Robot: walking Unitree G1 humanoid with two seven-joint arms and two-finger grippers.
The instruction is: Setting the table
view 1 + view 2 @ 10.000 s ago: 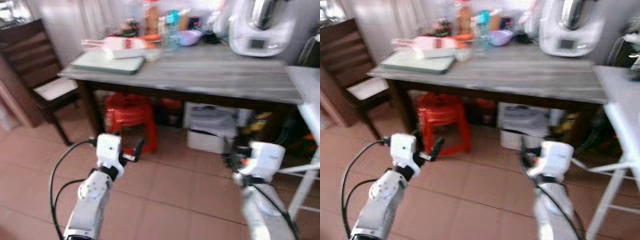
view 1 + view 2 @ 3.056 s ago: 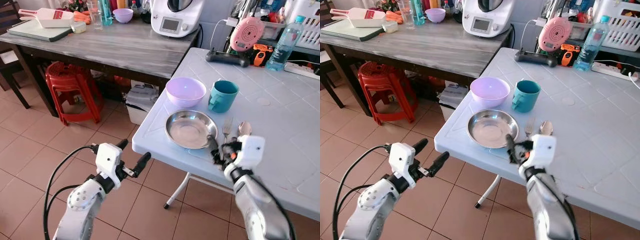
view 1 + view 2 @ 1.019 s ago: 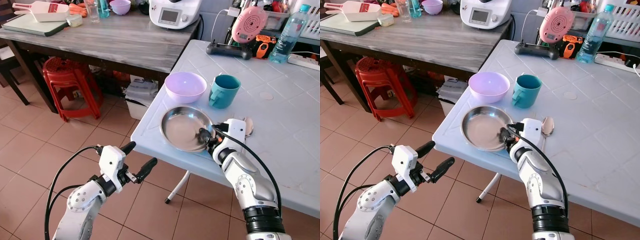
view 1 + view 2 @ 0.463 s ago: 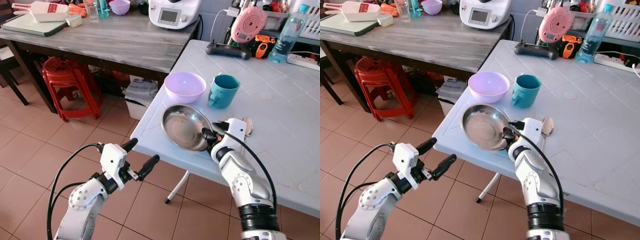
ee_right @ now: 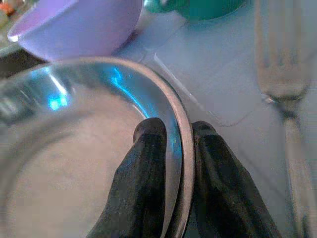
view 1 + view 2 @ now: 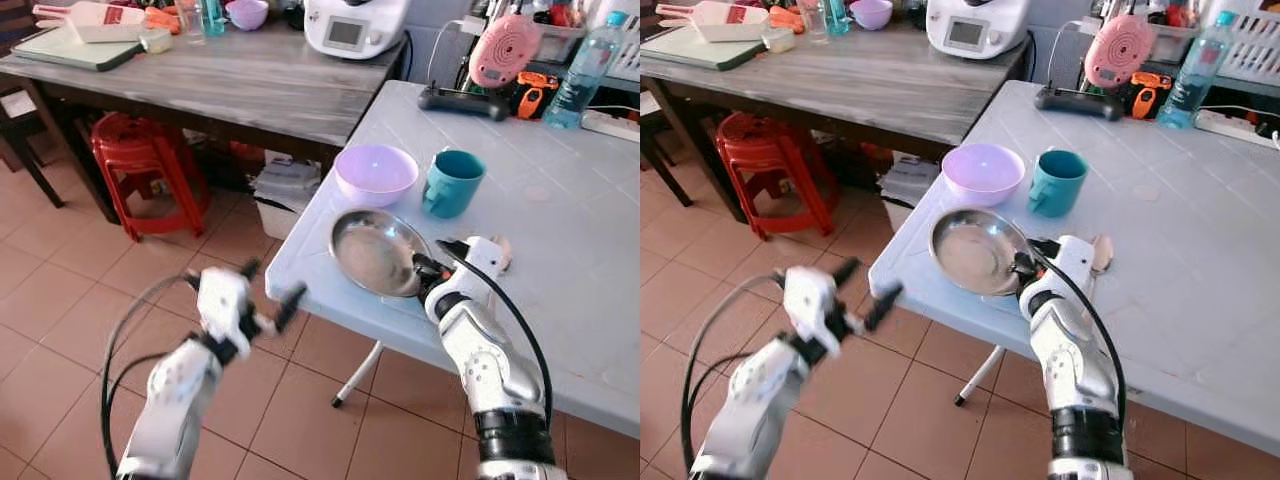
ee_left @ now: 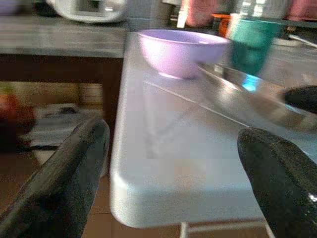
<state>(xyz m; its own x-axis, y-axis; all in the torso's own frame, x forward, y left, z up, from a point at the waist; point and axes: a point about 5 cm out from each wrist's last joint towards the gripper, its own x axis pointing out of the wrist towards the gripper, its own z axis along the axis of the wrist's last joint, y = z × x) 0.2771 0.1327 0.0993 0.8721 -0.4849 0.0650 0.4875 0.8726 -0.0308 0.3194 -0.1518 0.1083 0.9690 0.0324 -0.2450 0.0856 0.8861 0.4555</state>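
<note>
Step in hand: plate pickup. Right end effector (image 6: 1024, 266) pinches the rim of the steel plate (image 6: 975, 250), tilted off the counter (image 6: 1200, 260); left end effector (image 6: 862, 292) open, empty. Next, judged: carry plate level, clearing the purple bowl (image 6: 983, 172) and teal mug (image 6: 1057, 182).

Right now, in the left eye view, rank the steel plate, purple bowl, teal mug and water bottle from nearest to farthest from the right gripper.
1. Steel plate: pinched at its rim by the right gripper, at the table's near edge.
2. Teal mug: just beyond the plate.
3. Purple bowl: beyond the plate, left of the mug; nearly level with it, a close call.
4. Water bottle: far back right.
</note>
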